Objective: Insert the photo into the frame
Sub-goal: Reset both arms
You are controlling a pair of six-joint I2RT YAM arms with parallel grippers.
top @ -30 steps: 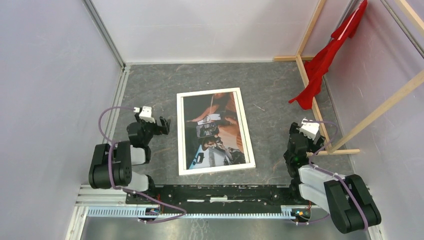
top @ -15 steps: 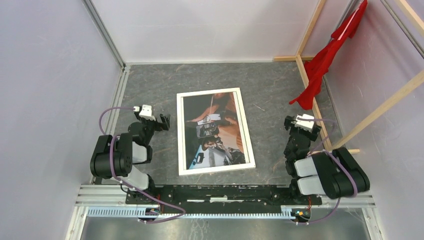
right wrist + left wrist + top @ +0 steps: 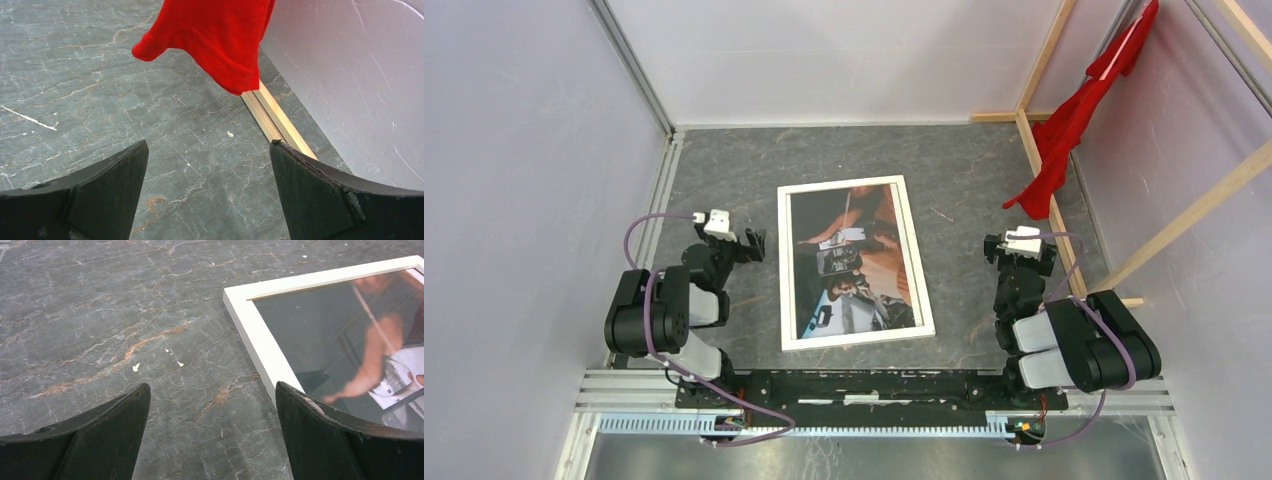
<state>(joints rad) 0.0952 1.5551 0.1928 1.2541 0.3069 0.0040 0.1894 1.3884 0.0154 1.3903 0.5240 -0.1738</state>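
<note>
The white frame point(image 3: 785, 270) lies flat, front up, in the middle of the table. The dark photo point(image 3: 854, 260) with brown, teal and white patches shows inside its borders. In the left wrist view the frame's white far corner point(image 3: 250, 315) and the photo point(image 3: 350, 340) show at the right. My left gripper point(image 3: 750, 243) is open and empty, just left of the frame's left border; in its wrist view point(image 3: 210, 410) bare table lies between the fingers. My right gripper point(image 3: 1018, 249) is open and empty, right of the frame, also over bare table in its wrist view point(image 3: 207, 170).
The table is dark grey marble point(image 3: 724, 170). A red cloth point(image 3: 1064, 125) hangs on bare wooden beams point(image 3: 1049, 200) at the right; it also shows in the right wrist view point(image 3: 210, 40) with a beam point(image 3: 275, 117) on the table. White walls enclose the space.
The right arm has moved forward and its gripper has turned and gone slightly left and up. The left gripper has barely moved. The frame and photo have not moved.
</note>
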